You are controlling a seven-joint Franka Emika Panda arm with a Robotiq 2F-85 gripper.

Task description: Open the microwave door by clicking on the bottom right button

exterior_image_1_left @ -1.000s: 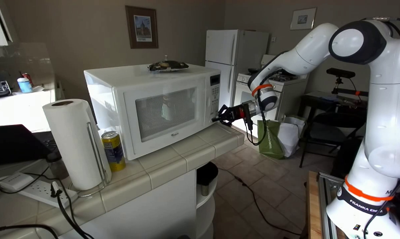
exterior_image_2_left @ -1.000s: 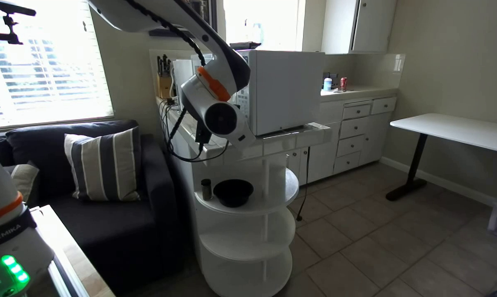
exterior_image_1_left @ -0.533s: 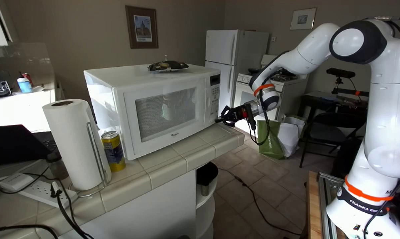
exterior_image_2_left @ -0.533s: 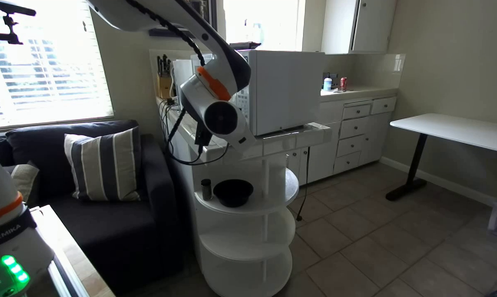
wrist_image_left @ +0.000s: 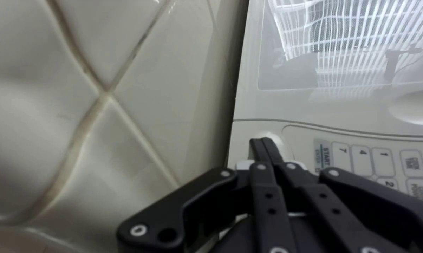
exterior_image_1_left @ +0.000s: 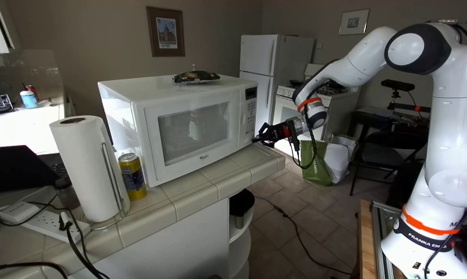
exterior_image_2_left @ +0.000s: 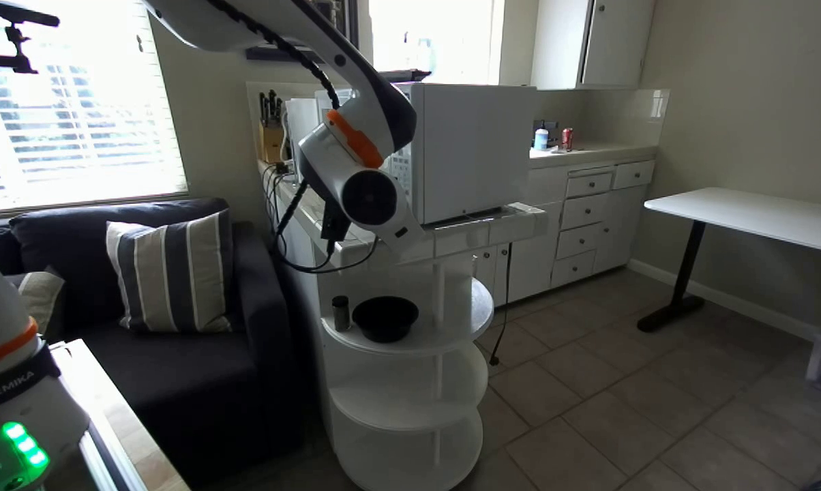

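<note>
in an exterior view, fingers (exterior_image_1_left: pixel 258 138) have shifted slightly, microwave (exterior_image_1_left: pixel 187 122) still closed.

In an exterior view, a paper towel roll (exterior_image_1_left: pixel 87 170) is standing on the tiled tabletop (exterior_image_1_left: pixel 192 189), with a yellow can (exterior_image_1_left: pixel 133 180) standing just beside it and a power strip (exterior_image_1_left: pixel 43 225) lying near the roll. A refrigerator (exterior_image_1_left: pixel 273 69) is standing near a stove (exterior_image_1_left: pixel 287 112), and a green shopping bag (exterior_image_1_left: pixel 315 162) is resting on the floor (exterior_image_1_left: pixel 322 213). In an exterior view, a striped pillow (exterior_image_2_left: pixel 172 273) is leaning on a sofa (exterior_image_2_left: pixel 264 286), and a black bowl (exterior_image_2_left: pixel 385 320) is sitting on a rounded shelf (exterior_image_2_left: pixel 444 334).
</note>
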